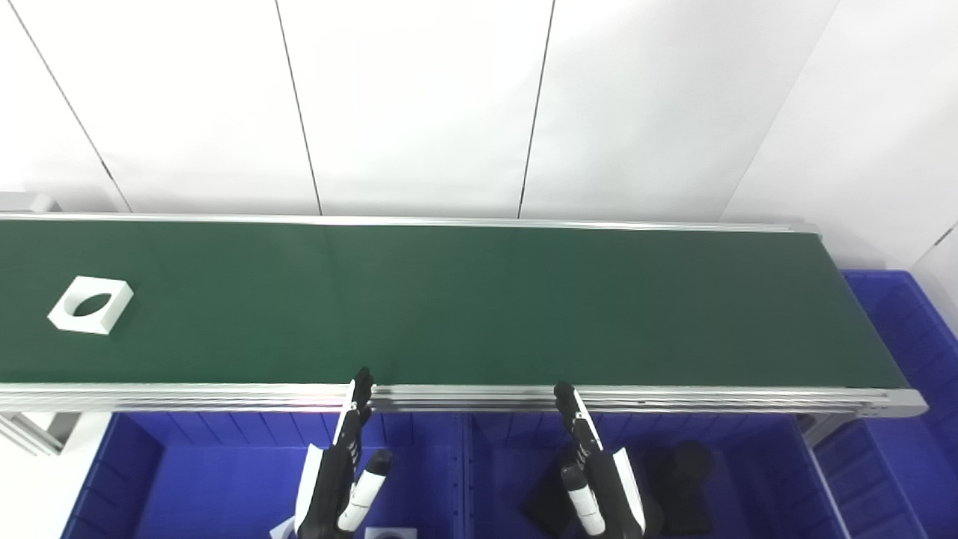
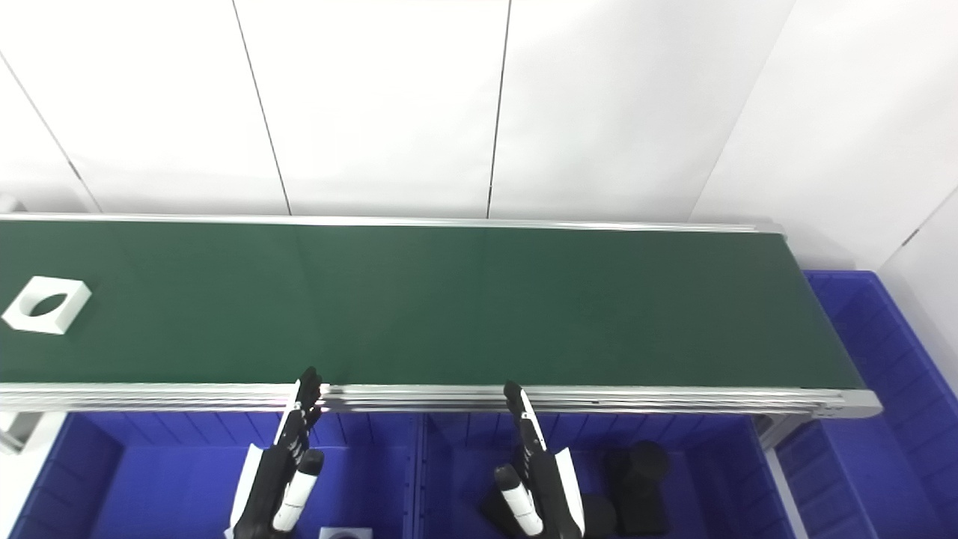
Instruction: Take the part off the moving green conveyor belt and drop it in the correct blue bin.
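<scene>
A white square part with a round hole [image 1: 90, 304] lies on the green conveyor belt [image 1: 479, 299] at its far left; it also shows in the right eye view [image 2: 46, 305]. My left hand [image 1: 340, 468] is open and empty, fingers straight, over the left blue bin [image 1: 224, 479], its fingertips at the belt's near rail. My right hand [image 1: 595, 468] is open and empty over the middle blue bin [image 1: 756, 464], fingertips also at the rail. Both hands are far to the right of the part.
The left bin holds a white part [image 1: 391, 533] at the picture's bottom edge. The middle bin holds black parts [image 1: 685, 479]. A third blue bin [image 1: 905, 329] stands past the belt's right end. A white panelled wall stands behind the belt.
</scene>
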Robot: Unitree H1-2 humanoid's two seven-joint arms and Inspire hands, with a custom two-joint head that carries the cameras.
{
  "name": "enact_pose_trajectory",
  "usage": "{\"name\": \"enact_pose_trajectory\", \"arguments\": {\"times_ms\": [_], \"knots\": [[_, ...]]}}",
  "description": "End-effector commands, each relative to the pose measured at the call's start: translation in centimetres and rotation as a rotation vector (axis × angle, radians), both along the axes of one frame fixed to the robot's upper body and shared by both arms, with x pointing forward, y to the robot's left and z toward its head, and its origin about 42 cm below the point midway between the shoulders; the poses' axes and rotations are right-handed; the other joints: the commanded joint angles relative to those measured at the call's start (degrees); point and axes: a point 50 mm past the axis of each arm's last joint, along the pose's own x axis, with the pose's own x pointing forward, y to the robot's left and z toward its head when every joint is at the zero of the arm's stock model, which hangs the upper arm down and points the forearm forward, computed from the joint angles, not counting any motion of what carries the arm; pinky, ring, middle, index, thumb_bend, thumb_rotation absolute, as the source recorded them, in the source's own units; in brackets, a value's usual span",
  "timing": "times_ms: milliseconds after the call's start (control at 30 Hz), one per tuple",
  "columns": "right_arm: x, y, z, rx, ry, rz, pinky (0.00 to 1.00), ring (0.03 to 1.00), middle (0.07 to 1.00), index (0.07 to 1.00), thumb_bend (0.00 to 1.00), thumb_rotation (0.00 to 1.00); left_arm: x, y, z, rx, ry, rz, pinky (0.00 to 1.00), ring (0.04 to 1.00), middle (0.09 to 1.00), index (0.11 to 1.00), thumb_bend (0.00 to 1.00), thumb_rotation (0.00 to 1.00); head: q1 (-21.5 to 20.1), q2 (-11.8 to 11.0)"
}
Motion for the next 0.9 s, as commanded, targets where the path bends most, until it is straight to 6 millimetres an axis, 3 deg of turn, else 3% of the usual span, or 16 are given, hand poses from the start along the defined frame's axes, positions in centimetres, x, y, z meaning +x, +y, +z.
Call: {"name": "enact_pose_trajectory", "arguments": {"times_ms": [0,400,467,500,633,867], "knots": [[0.4,0.2,1.3,0.024,-0.074,0.011,0.99,0.983,0.975,0.979,0.85,1.00,0.3,-0.1,1.0,-0.008,-0.067,-0.003,1.00,1.000,1.000,1.000,0.77,0.96,0.0,0.0],[0.5,-0.1,1.9,0.062,-0.080,0.014,1.00,0.981,0.968,0.974,0.85,1.00,0.4,-0.4,1.6,-0.029,-0.085,-0.007,0.99,1.000,1.000,1.000,0.78,0.98,1.2,2.8],[0.6,-0.2,2.0,0.068,-0.083,0.019,1.00,0.982,0.970,0.977,0.84,1.00,0.5,-0.5,1.8,-0.031,-0.092,-0.008,0.99,1.000,1.000,1.000,0.77,0.98,1.4,4.2],[0.7,-0.2,2.1,0.075,-0.086,0.018,1.00,0.982,0.970,0.978,0.84,1.00,0.6,-0.5,1.9,-0.035,-0.098,-0.008,0.99,1.000,1.000,1.000,0.77,0.98,1.4,5.9],[1.3,-0.2,2.6,0.090,-0.103,0.018,1.00,0.986,0.971,0.977,0.85,1.00,1.2,-0.5,2.4,-0.046,-0.116,-0.012,0.98,0.993,1.000,0.998,0.78,0.98,1.6,7.9],[1.3,-0.2,2.5,0.078,-0.103,0.018,1.00,0.985,0.972,0.982,0.85,1.00,1.3,-0.4,2.3,-0.050,-0.109,-0.012,0.96,0.987,0.997,0.985,0.78,0.97,1.5,6.1]]}}
